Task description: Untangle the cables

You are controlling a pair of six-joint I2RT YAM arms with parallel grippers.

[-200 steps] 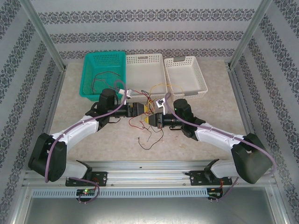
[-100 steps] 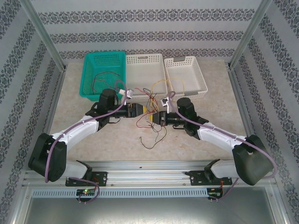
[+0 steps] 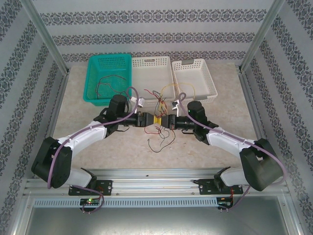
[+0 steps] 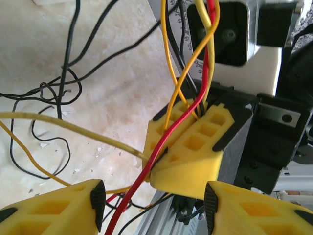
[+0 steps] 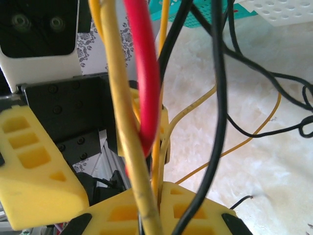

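1. Cables [image 3: 158, 105] in red, yellow and black form a tangle above the middle of the bench [image 3: 98, 139]. They are held up where the two arm tips meet, and loose loops trail onto the surface below.
2. At the far left, a green basket [image 3: 110, 61] holds a few more thin strands, dark and red.
3. The left pincer [image 4: 154, 195] is spread. A red strand runs through the gap between its yellow fingers without being pinched, and the tip of the other pincer sits just in front of that gap.
4. The right pincer [image 5: 157, 196] is pressed together, pinching red, yellow and black strands that run out from between its fingers.
5. At the back stand the middle white basket [image 3: 151, 61] and the right white basket [image 3: 195, 63]. A yellow loop of the tangle shows against their front rims.
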